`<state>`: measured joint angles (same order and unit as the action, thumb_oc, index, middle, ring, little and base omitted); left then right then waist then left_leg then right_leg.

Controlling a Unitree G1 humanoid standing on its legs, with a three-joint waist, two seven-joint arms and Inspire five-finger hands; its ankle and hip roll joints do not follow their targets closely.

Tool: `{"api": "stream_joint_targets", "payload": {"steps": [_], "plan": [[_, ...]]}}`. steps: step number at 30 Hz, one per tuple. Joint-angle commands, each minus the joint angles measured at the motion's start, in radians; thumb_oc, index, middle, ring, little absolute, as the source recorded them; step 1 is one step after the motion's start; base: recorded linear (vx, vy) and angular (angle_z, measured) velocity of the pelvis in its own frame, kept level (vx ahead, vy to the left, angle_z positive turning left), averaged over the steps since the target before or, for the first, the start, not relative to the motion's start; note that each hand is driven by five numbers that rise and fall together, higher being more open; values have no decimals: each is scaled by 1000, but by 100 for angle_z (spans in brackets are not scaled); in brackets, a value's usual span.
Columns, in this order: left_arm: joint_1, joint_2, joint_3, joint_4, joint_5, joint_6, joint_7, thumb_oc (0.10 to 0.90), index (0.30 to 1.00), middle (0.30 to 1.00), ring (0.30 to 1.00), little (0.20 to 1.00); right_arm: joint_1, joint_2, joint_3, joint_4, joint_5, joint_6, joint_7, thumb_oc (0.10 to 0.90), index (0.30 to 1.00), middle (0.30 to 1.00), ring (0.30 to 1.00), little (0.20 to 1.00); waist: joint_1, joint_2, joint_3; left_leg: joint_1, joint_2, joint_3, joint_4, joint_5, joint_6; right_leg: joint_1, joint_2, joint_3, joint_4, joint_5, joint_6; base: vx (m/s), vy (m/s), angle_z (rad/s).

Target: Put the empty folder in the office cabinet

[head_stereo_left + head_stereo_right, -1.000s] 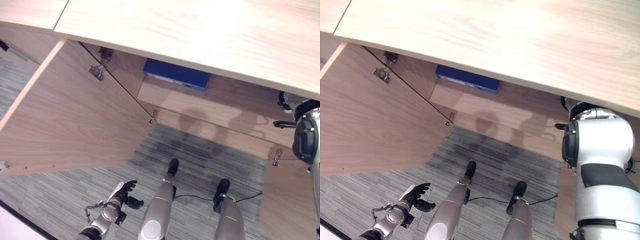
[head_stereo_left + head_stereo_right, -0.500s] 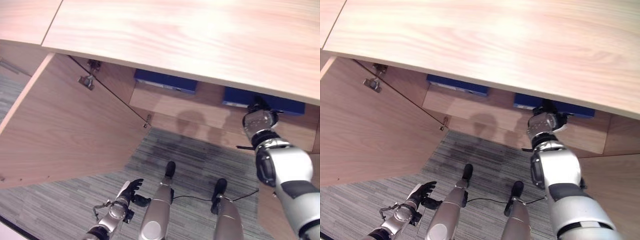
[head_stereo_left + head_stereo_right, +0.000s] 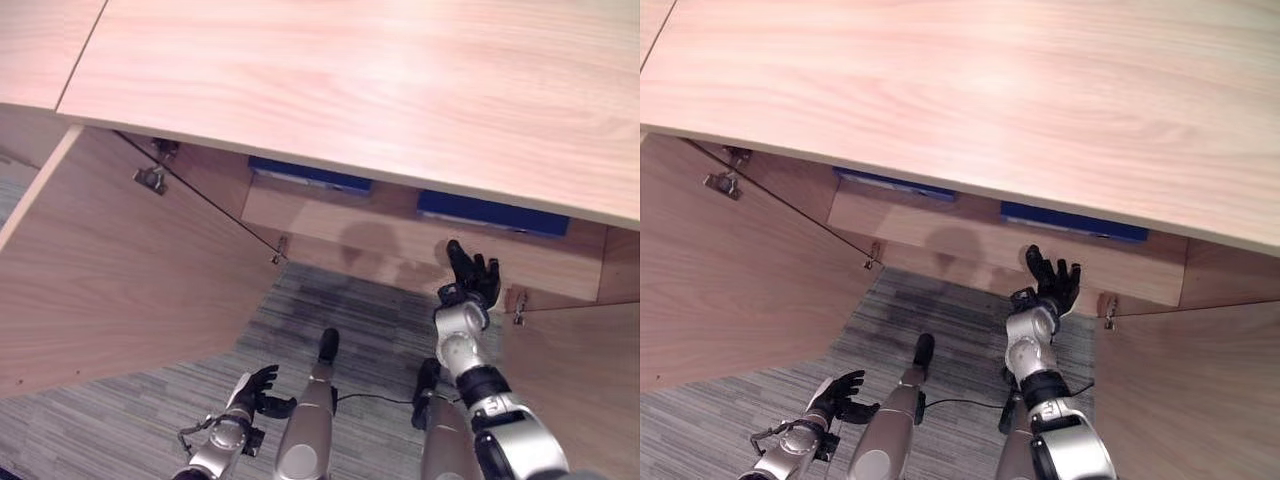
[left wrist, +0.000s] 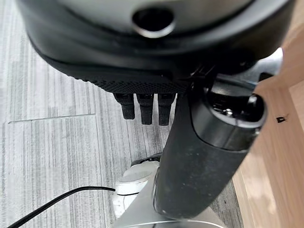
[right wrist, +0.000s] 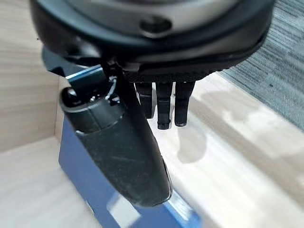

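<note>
Two blue folders lie flat on the shelf inside the open cabinet: one folder at about 3 o'clock from the view's centre, just under the top's front edge, and a second folder at roughly 11 o'clock. Which of them is the task's empty one cannot be told, though the right hand hangs just in front of the 3 o'clock folder, apart from it. An empty folder should be light, stiff along the spine and somewhat slick on its covers; it would best be taken at the spine or pinched across a cover edge, since the flat face gives little to grip. The right hand's fingers are straight and spread, and hold nothing, with the folder's blue edge close beside the thumb in the right wrist view. The left hand hangs low at 7 o'clock over the carpet, near the left door, its fingers loosely bent and empty.
</note>
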<state>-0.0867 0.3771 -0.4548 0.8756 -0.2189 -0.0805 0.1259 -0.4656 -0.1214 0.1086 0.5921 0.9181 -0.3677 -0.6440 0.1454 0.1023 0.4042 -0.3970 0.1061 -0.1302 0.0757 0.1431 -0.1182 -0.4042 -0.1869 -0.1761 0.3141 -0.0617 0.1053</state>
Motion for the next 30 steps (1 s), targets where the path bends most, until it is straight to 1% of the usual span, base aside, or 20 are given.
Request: {"api": "stream_joint_targets", "payload": {"steps": [1,3,5,7,8,9,12,13,14,15,16,17,18,19,20,22,26,28,29,30], "plan": [[71,32,11,-33,72,-19,-2,800,900,900,900,900,62,-19,-19,-119,-123,-22,96,800,900,900,900,900,-10,8,25,19,51,-4,-80,11,-48,130,-29,8,-12,-110,58,0,0,0],[76,36,26,-37,94,-32,-8,800,900,900,900,900,94,-33,-7,-120,-167,-29,131,800,900,900,900,900,-18,5,27,23,54,1,-76,11,-50,139,-28,10,-19,-106,60,0,0,0],[80,36,42,-39,103,-45,-11,800,900,900,900,900,139,-48,-16,-140,-186,-36,180,800,900,900,900,900,-27,3,31,28,56,5,-73,9,-51,144,-29,10,-23,-103,63,-7,25,-3],[87,34,57,-38,109,-59,-23,800,900,900,900,900,173,-73,5,-154,-238,-30,222,400,300,300,300,300,-34,0,32,31,59,7,-69,8,-54,150,-29,12,-29,-99,66,0,0,0],[88,35,69,-29,120,-67,-23,800,900,900,900,900,181,-113,28,-183,-315,-23,225,400,300,300,300,300,-38,-4,35,29,61,9,-61,7,-55,149,-30,15,-30,-93,68,0,0,0],[89,34,70,-28,120,-67,-23,800,900,900,900,900,183,-113,29,-186,-317,-21,223,400,300,300,300,300,-39,-3,35,29,61,9,-60,7,-55,149,-30,15,-30,-93,68,0,0,0],[98,31,88,-9,141,-81,-27,800,900,900,900,900,207,-199,62,-255,-518,8,216,400,300,300,300,300,-45,-11,40,32,62,11,-47,-1,-57,152,-36,19,-20,-103,70,-7,13,-4],[97,30,90,-4,144,-85,-28,800,900,900,900,900,203,-226,70,-273,-585,17,204,400,300,300,300,300,-44,-9,38,25,64,10,-43,3,-56,149,-33,19,-25,-93,71,-16,10,-3],[97,29,93,-2,144,-92,-30,800,900,900,900,900,184,-264,81,-272,-677,34,182,400,300,300,300,300,-43,-10,39,25,64,10,-39,2,-56,150,-34,20,-23,-94,72,-28,10,-4],[102,34,93,-13,139,-105,-40,800,900,900,900,900,138,-330,96,-250,-809,67,155,400,300,300,300,300,-35,-8,37,20,63,8,-34,2,-57,151,-35,16,-24,-92,73,-12,1,-3],[102,33,94,-13,139,-105,-41,800,900,900,900,900,136,-330,97,-249,-811,67,153,400,300,300,300,300,-36,-8,37,20,63,8,-34,2,-57,151,-35,16,-24,-92,73,0,0,0],[101,39,92,-15,145,-107,-49,800,900,900,900,900,101,-357,95,-218,-865,97,140,400,300,300,300,300,-28,-7,36,17,63,5,-32,1,-56,152,-36,14,-25,-91,73,0,0,0],[100,39,93,-15,145,-107,-49,800,900,900,900,900,99,-357,95,-217,-866,97,139,400,300,300,300,300,-28,-7,36,16,63,5,-32,1,-57,151,-35,14,-25,-90,73,0,0,0],[98,43,91,-13,150,-112,-56,800,900,900,900,900,57,-388,96,-169,-918,119,123,400,300,300,300,300,-16,-5,33,13,61,1,-30,1,-56,151,-38,11,-25,-90,74,0,0,0],[97,44,91,-12,150,-114,-57,800,900,900,900,900,41,-398,96,-155,-930,123,118,400,300,300,300,300,-13,-3,33,11,60,-1,-28,1,-56,151,-38,9,-25,-90,74,0,0,0],[95,45,87,-13,151,-117,-60,800,900,900,900,900,19,-404,91,-131,-931,128,113,400,300,300,300,300,-8,-1,32,7,58,-4,-26,1,-55,152,-39,8,-23,-90,74,0,0,0],[87,60,70,-13,150,-121,-71,800,900,900,900,900,-104,-450,90,-39,-921,147,97,400,300,300,300,300,15,6,34,-1,50,-13,-26,3,-53,149,-40,3,-21,-90,73,-9,0,3],[82,62,66,-11,150,-122,-71,800,900,900,900,900,-135,-458,92,-13,-909,146,94,400,300,300,300,300,19,7,36,-4,49,-15,-26,4,-52,149,-41,2,-21,-89,73,-16,-3,8],[72,72,52,-11,149,-125,-72,800,900,900,900,900,-205,-482,94,49,-877,150,87,400,300,300,300,300,32,12,37,-11,43,-19,-29,9,-52,147,-43,-3,-22,-89,72,-12,-1,6],[70,72,53,-10,148,-125,-72,800,900,900,900,900,-210,-483,95,53,-875,148,87,400,300,300,300,300,32,13,39,-12,43,-19,-29,10,-52,147,-44,-3,-22,-89,72,-1,-12,10]]}}
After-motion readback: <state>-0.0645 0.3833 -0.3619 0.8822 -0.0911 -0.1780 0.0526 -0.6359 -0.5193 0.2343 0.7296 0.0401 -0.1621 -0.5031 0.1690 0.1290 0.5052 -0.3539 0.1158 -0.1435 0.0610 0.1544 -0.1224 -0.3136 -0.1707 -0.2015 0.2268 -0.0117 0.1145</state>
